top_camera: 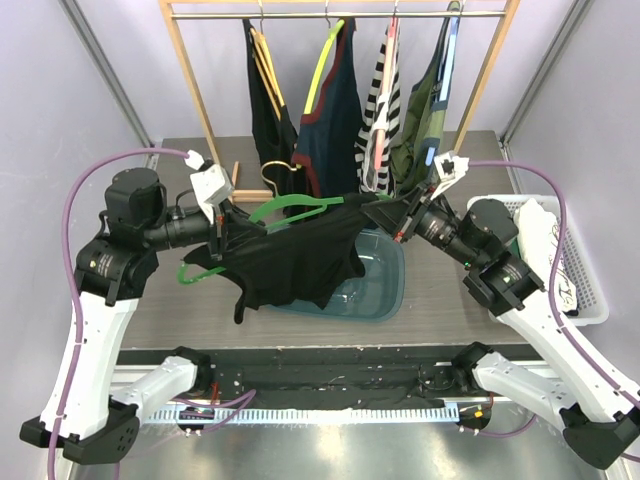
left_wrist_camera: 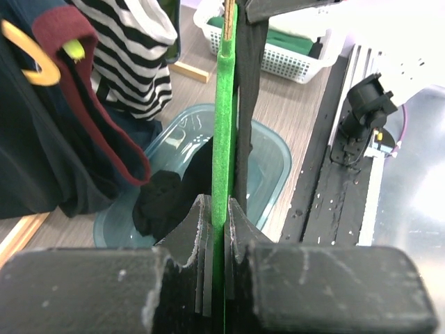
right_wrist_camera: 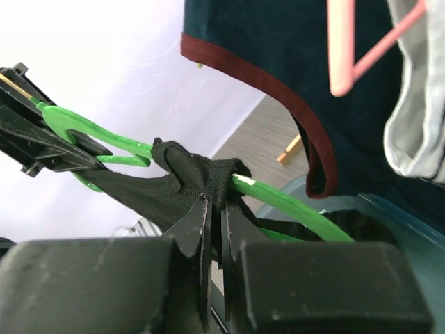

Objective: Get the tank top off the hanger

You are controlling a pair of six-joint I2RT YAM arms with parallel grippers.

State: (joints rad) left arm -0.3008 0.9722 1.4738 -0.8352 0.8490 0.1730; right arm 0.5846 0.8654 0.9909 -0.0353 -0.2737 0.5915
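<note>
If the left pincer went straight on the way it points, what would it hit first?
The left pincer is shut on the green hanger, which runs straight ahead; along it, probably the right pincer next, though depth is unclear.

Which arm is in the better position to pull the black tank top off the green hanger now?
Probably the right arm. The right fingers are shut on the bunched black tank top over the green hanger, so they can slide it off. The left fingers clamp the hanger and can steady it.
</note>
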